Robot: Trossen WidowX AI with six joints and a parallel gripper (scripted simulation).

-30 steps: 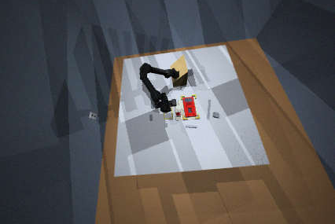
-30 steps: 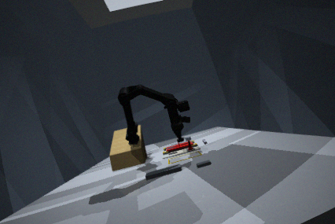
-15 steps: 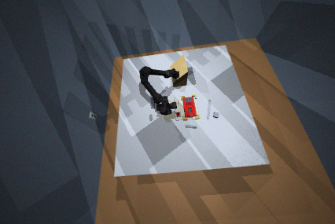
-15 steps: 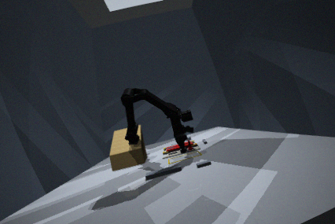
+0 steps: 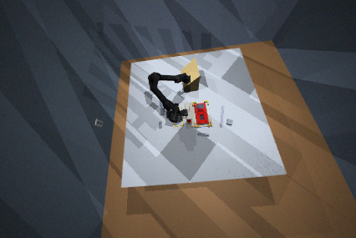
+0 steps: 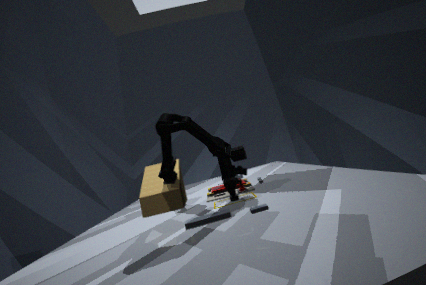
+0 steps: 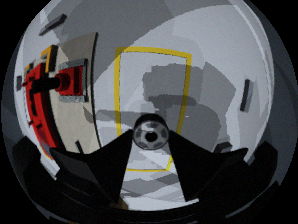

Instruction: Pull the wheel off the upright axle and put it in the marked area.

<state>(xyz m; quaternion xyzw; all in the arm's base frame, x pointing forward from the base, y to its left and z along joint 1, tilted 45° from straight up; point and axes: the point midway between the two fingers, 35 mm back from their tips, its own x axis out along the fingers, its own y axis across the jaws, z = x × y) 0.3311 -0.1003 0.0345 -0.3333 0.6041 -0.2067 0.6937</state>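
Since the table [image 5: 267, 205] is the biggest thing here, starting there: brown wood with a pale grey mat [image 5: 234, 146] over most of it. The black arm [image 6: 200, 137] reaches from a tan box [image 6: 161, 192] down to the mat. In the wrist view, the yellow-outlined marked area [image 7: 152, 106] sits directly below and ahead of the claw, and the red fixture [image 7: 41, 103] is off to the claw's left. The claw [image 7: 150, 137] is about half spread and clamped on the wheel [image 7: 150, 133], a small dark round thing wedged between the fingers, its round face turned to the camera. Can't tell its axis beyond that.
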